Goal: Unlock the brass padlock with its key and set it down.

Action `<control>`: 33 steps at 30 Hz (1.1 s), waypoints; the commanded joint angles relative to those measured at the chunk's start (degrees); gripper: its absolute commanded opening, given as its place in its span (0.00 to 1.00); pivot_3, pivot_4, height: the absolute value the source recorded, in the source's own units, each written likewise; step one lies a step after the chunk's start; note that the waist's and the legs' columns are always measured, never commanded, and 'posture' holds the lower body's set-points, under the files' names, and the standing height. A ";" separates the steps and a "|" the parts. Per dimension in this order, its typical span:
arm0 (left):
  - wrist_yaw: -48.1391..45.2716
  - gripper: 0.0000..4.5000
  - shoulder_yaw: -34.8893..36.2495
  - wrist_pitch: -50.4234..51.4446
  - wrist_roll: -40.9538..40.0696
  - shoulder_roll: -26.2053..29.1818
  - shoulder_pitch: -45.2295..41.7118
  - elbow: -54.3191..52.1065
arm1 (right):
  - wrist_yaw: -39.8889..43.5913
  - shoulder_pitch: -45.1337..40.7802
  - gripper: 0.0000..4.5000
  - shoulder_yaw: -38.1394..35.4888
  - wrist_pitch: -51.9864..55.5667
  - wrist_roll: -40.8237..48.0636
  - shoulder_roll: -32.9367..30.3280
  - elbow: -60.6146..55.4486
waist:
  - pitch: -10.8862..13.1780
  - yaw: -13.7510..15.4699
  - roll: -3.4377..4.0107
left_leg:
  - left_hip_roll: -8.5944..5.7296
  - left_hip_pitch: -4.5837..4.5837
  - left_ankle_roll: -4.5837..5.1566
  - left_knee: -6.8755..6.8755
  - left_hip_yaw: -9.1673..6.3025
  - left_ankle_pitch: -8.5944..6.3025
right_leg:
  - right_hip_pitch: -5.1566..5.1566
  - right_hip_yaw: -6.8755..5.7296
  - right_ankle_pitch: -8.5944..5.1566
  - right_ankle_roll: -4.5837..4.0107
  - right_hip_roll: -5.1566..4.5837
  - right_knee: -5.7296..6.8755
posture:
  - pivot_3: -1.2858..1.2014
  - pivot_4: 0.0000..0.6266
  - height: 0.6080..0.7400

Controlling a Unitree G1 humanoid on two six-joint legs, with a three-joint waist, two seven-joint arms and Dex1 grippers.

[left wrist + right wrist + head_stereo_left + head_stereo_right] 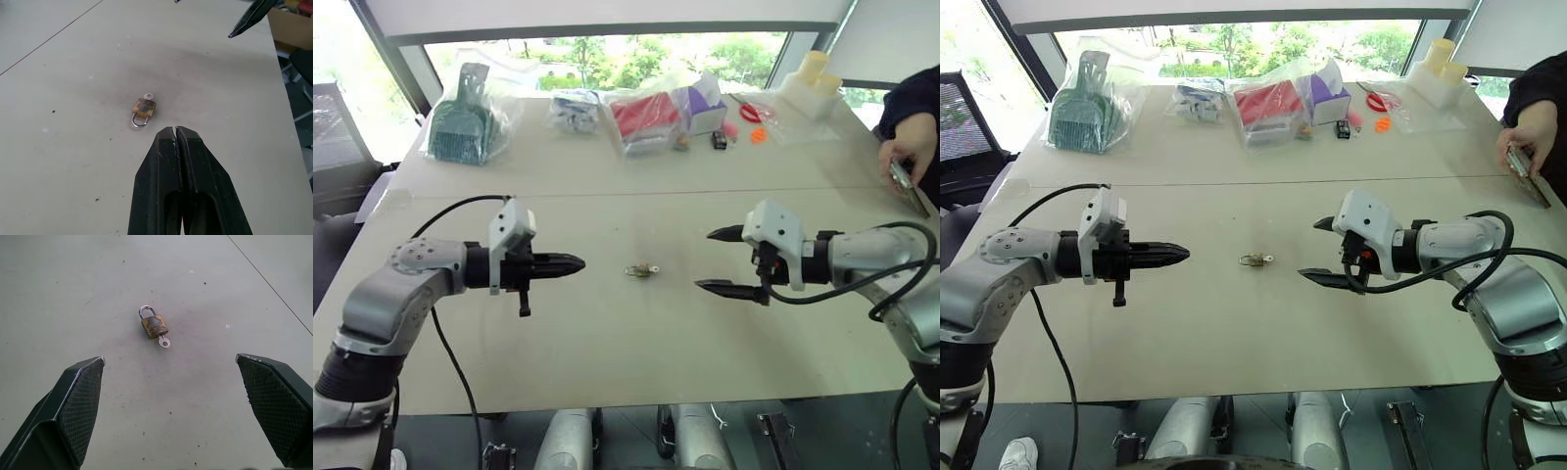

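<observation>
With the left pincer [570,263] pressed together and the right pincer [717,259] spread, the brass padlock [154,325] between them, key [164,341] inserted, likely wants steadying first.

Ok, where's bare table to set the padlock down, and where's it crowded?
Bare tabletop surrounds the brass padlock, with the key in it, between the left gripper and the right gripper. The far edge is crowded with bagged items; a person's hand is at the far right.
</observation>
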 commanded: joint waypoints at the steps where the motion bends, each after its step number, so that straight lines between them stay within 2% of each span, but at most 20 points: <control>1: -1.29 0.00 -0.97 -2.51 1.23 -0.14 -1.00 -0.13 | -1.15 0.02 0.99 -1.54 -0.93 -0.09 -0.25 -2.29 | 0.00 0.05 0.00 | 0.00 0.00 0.00 0.00 0.00 0.00 | 0.00 0.00 0.00 0.00 0.00 0.00 | 0.52 0.24 1.00; 11: -2.84 0.00 -4.60 -8.62 5.67 -4.23 -6.07 7.26 | -3.58 1.04 0.99 -2.02 0.39 0.73 -0.18 -4.71 | 0.00 -0.01 0.00 | -0.03 0.00 0.00 0.02 0.00 0.00 | 0.01 0.00 0.02 0.03 0.00 0.02 | 0.52 0.24 1.00; 16: -3.32 0.00 -8.57 -14.38 10.71 -9.92 -11.69 17.26 | -3.81 1.16 0.99 -1.80 1.26 0.47 -1.21 -5.59 | 0.00 0.36 -0.05 | -0.20 0.01 0.01 0.07 -0.02 0.01 | 0.07 0.00 0.04 0.06 -0.01 0.03 | 0.52 0.24 1.00; 17: -4.13 0.12 -9.56 -15.46 11.59 -10.96 -13.17 19.32 | -3.78 1.09 1.00 -2.05 1.54 0.68 -1.36 -5.79 | 0.00 0.31 -0.06 | -0.21 0.00 0.01 0.09 -0.03 0.01 | 0.07 -0.01 0.05 0.06 -0.01 0.03 | 0.52 0.24 1.00; 18: -4.96 0.19 -10.07 -16.34 12.15 -11.54 -14.21 20.94 | -3.89 0.71 1.00 -1.95 1.89 0.78 -1.34 -5.88 | 0.00 0.31 -0.06 | -0.21 0.00 0.01 0.10 -0.02 0.01 | 0.08 0.00 0.05 0.06 -0.01 0.03 | 0.52 0.24 1.00; 20: -7.11 0.39 -12.33 -19.06 13.99 -13.73 -16.83 25.43 | -4.14 1.20 1.00 -2.20 1.96 0.63 -1.56 -6.09 | 0.00 0.15 -0.07 | -0.22 0.00 0.01 0.10 -0.02 0.01 | 0.07 0.00 0.08 0.11 -0.01 0.03 | 0.52 0.24 1.00; 25: -11.78 0.95 -17.37 -30.03 20.66 -19.85 -22.83 40.60 | -5.87 3.05 1.00 -2.64 3.36 1.17 -1.34 -8.12 | 0.00 0.16 -0.08 | -0.26 0.00 0.03 0.10 0.00 0.00 | 0.09 0.00 0.13 0.20 -0.01 0.03 | 0.52 0.24 1.00; 26: -12.86 0.99 -17.96 -31.56 21.50 -20.79 -23.73 43.08 | -6.13 3.53 1.00 -2.79 3.57 1.25 -1.34 -8.61 | 0.00 0.09 -0.08 | -0.25 -0.02 0.03 0.10 0.00 0.00 | 0.07 -0.01 0.13 0.20 -0.01 0.03 | 0.52 0.24 1.00; 33: -11.22 0.99 -19.62 -44.66 29.16 -26.84 -29.89 61.66 | -9.29 6.91 1.00 -4.49 5.22 1.33 -0.94 -12.13 | 0.01 0.15 -0.11 | -0.24 -0.02 0.04 0.11 -0.04 0.00 | 0.05 -0.01 0.14 0.22 -0.01 0.07 | 0.52 0.24 1.00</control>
